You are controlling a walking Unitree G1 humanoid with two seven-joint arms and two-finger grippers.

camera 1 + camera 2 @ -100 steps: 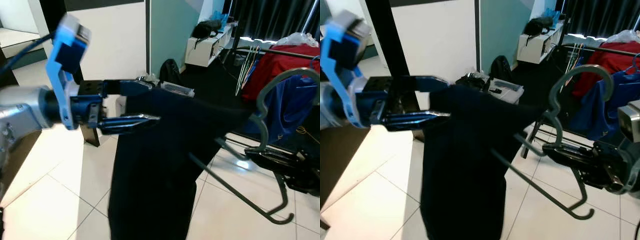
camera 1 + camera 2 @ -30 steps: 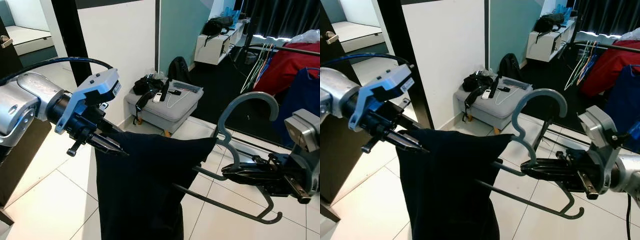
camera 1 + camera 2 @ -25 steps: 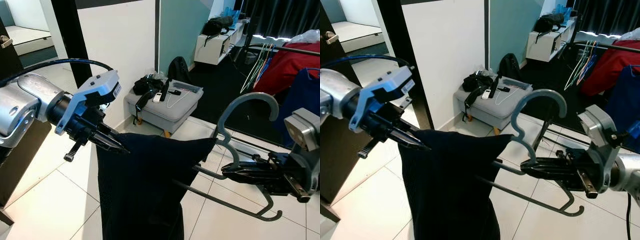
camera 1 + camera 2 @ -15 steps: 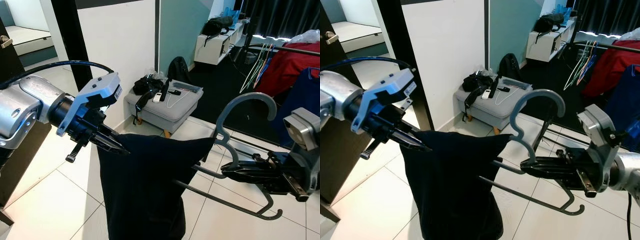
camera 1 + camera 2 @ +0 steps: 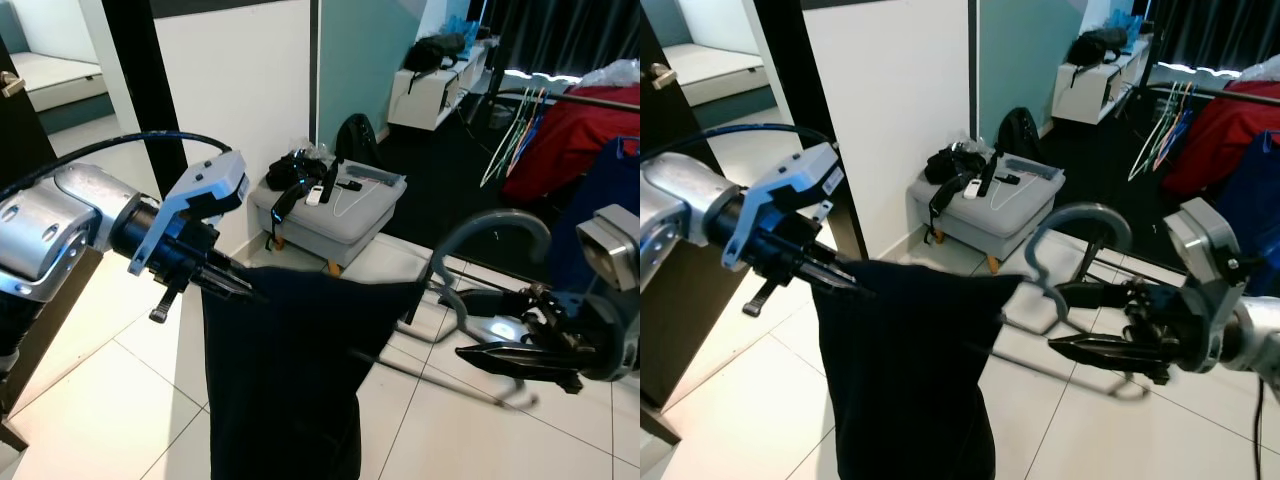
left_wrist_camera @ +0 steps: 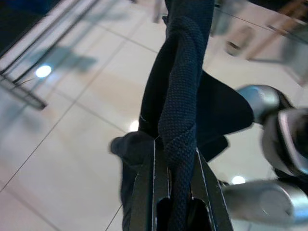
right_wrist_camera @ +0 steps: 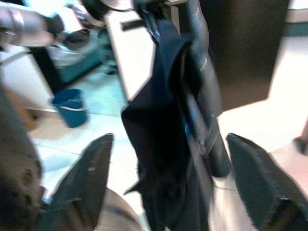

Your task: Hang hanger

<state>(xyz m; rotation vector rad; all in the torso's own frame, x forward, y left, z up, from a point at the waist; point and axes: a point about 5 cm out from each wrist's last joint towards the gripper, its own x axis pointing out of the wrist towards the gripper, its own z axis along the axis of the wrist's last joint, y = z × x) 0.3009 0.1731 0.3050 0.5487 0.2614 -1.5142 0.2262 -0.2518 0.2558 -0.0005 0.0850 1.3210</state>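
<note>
Over tiled floor, hanger beside right gripper.

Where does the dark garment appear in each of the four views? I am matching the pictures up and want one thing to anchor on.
Left eye view: dark garment hangs at lower centre, below the left gripper.
Right eye view: lower centre-left, beside the grey hanger.
Left wrist view: bunched fabric clamped between the fingers.
Right wrist view: draped in the middle, blurred.
Shared landmark: the grey hanger's bar through the garment.
</note>
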